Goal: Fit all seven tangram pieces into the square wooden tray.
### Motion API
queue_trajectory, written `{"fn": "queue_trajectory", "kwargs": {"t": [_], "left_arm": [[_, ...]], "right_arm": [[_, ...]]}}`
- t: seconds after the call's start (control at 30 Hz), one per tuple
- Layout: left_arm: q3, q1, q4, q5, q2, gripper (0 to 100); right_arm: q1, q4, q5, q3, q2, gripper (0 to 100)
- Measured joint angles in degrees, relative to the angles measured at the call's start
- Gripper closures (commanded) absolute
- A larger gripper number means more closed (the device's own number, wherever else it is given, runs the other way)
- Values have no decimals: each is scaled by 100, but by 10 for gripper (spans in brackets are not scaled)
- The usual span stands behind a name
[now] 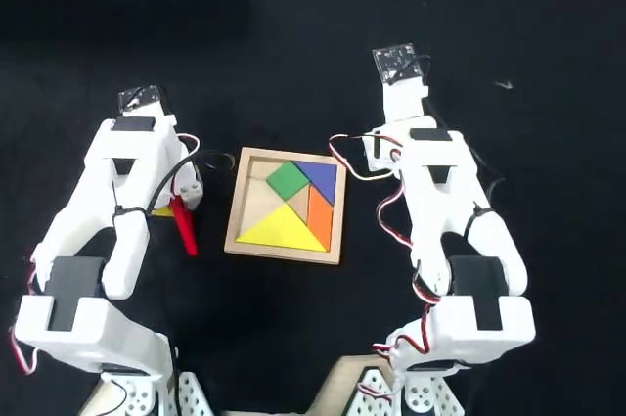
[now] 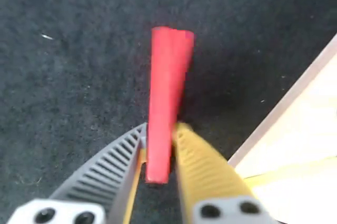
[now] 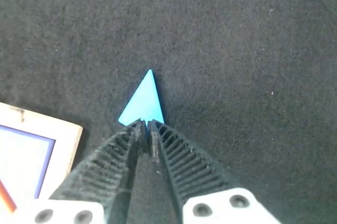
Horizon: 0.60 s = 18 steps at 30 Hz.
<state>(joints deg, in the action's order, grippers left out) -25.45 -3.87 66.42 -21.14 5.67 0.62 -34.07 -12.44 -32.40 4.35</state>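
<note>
The square wooden tray (image 1: 235, 230) lies between the two arms and holds green, blue, orange and yellow pieces. My left gripper (image 2: 158, 153) is shut on a red piece (image 2: 167, 92), held edge-on and pointing away over the black cloth, just left of the tray (image 2: 284, 113). From above, the red piece (image 1: 184, 227) hangs by the tray's left side. My right gripper (image 3: 145, 127) is shut and empty over the base of a light blue triangle (image 3: 142, 103), beside the tray's corner (image 3: 66, 139) at its right side.
Black cloth covers the whole table (image 1: 293, 54). Both white arms flank the tray, the left one (image 1: 117, 191) and the right one (image 1: 440, 201). Open cloth stretches beyond the tray at the far side.
</note>
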Motion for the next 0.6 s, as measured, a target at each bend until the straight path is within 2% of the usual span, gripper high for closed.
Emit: {"fn": "queue_trajectory", "kwargs": {"t": [0.17, 0.33, 0.4, 0.5, 0.6], "left_arm": [[35, 0, 105, -9, 0, 967], [923, 105, 844, 44, 0, 970], [1442, 431, 1213, 396, 0, 970], [2224, 1099, 1749, 1319, 0, 970], [2576, 1600, 1881, 2110, 79, 970]], "right_arm": [[0, 0, 0, 0, 0, 985], [0, 0, 0, 0, 0, 985], [0, 0, 0, 0, 0, 986], [0, 0, 0, 0, 0, 986], [0, 0, 0, 0, 0, 986]]}}
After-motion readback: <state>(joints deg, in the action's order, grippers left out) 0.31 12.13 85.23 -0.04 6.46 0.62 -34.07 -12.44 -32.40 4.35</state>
